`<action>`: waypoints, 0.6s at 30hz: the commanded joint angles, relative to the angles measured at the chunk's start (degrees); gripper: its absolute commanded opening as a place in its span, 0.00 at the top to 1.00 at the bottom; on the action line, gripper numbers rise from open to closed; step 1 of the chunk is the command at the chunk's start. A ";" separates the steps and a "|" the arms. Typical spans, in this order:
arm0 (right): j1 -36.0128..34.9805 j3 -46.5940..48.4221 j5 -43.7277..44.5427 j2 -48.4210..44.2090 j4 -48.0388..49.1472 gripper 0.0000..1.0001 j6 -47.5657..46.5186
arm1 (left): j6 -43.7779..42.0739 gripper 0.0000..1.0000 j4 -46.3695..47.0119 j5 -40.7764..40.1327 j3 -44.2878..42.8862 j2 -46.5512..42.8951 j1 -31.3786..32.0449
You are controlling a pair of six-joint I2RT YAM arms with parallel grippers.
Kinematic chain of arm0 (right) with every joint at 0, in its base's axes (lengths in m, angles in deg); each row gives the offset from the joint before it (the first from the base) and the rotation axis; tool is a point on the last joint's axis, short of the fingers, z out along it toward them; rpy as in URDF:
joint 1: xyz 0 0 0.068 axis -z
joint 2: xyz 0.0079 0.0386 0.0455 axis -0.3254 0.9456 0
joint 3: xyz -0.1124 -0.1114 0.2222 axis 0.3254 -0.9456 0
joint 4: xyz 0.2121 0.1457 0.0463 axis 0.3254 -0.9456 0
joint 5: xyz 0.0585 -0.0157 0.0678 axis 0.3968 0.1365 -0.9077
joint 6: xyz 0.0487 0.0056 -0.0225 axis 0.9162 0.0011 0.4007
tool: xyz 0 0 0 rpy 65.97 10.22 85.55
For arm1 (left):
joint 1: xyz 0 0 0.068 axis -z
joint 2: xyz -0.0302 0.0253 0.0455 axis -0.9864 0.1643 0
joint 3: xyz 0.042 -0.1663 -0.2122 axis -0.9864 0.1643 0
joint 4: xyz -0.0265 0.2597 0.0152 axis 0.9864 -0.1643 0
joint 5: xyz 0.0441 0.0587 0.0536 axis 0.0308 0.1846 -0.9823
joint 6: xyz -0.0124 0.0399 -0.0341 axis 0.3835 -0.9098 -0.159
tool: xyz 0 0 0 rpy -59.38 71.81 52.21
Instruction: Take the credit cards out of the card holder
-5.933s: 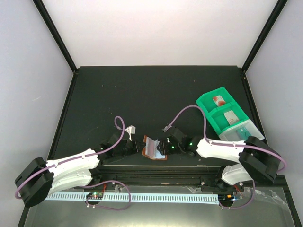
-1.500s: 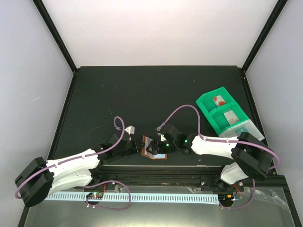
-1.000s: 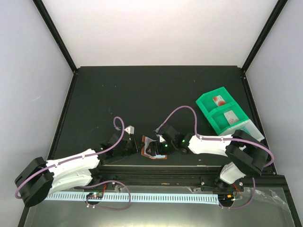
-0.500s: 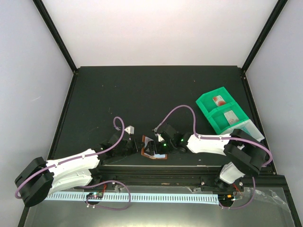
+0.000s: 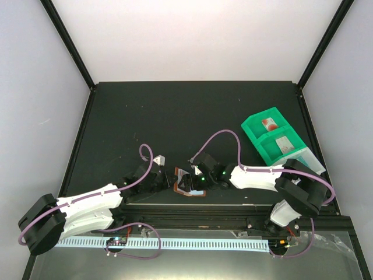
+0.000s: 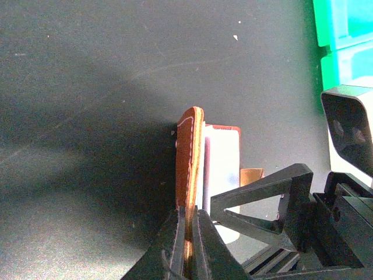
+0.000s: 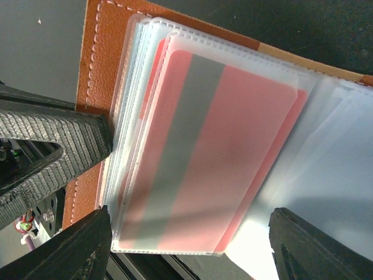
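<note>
The card holder (image 5: 187, 184) sits open at the lower middle of the overhead view on the dark surface (image 5: 175, 116), one brown cover clamped in the left tool (image 6: 187, 226). The right tool (image 7: 189, 236) has slid left over it within the last few seconds. Its fingers are apart astride a pink, grey-striped credit card (image 7: 215, 151) still sleeved, so an extraction looks imminent.

Your right gripper (image 5: 191, 179) now sits directly over the card holder (image 5: 192, 194) rather than just to its right, where it was a few seconds ago. The holder's pale inner pockets, in plain sight then, are now mostly covered by the gripper. The forearm and elbow behind it stand further in toward the middle of the table (image 5: 175, 116), and the loop of purple cable (image 5: 224, 135) lies further left.
</note>
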 commanded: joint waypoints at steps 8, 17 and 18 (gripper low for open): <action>-0.36 -0.30 2.81 -1.49 -1.52 0.25 -1.08 | 0.48 0.98 -0.67 -1.30 -1.51 -0.88 0.21; -0.33 -0.74 4.80 -3.24 -4.00 0.26 -1.69 | 0.41 0.98 -0.72 -1.52 -1.40 -0.71 0.18; -0.32 -0.79 5.46 -3.61 -4.75 0.26 -1.97 | 0.28 0.98 -0.77 -1.49 -1.43 -0.69 0.18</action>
